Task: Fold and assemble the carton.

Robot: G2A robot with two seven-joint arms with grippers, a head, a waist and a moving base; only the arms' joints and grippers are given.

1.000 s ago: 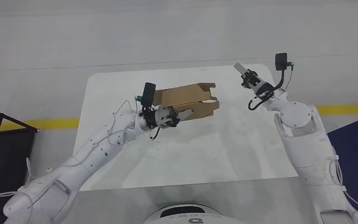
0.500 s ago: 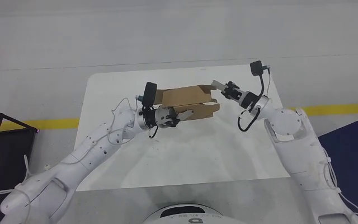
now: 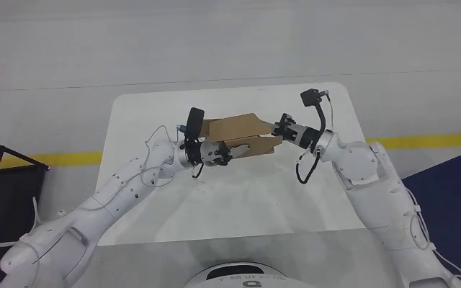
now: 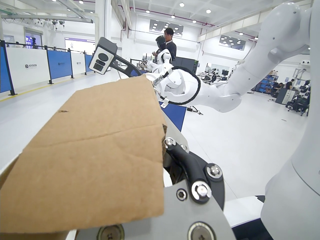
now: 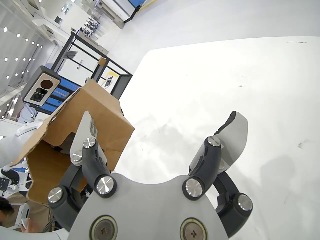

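Note:
A brown carton (image 3: 234,128) is held lying on its side above the middle of the white table (image 3: 238,209). My left gripper (image 3: 218,151) is shut on the carton's near side wall. In the left wrist view one dark finger (image 4: 180,156) presses against the cardboard panel (image 4: 95,138). My right gripper (image 3: 279,127) is open at the carton's right end. In the right wrist view one of its fingers (image 5: 86,126) lies against the open end of the carton (image 5: 100,106), and the other finger (image 5: 235,126) stands free over the table.
The table's rounded back corner (image 5: 147,53) shows beyond the carton. A yellow floor line (image 3: 65,158) runs past both sides of the table. A black frame (image 3: 18,162) stands on the floor at the left.
My right arm has swung from the table's back right corner leftward to the carton's right end. The left arm has kept the carton almost still.

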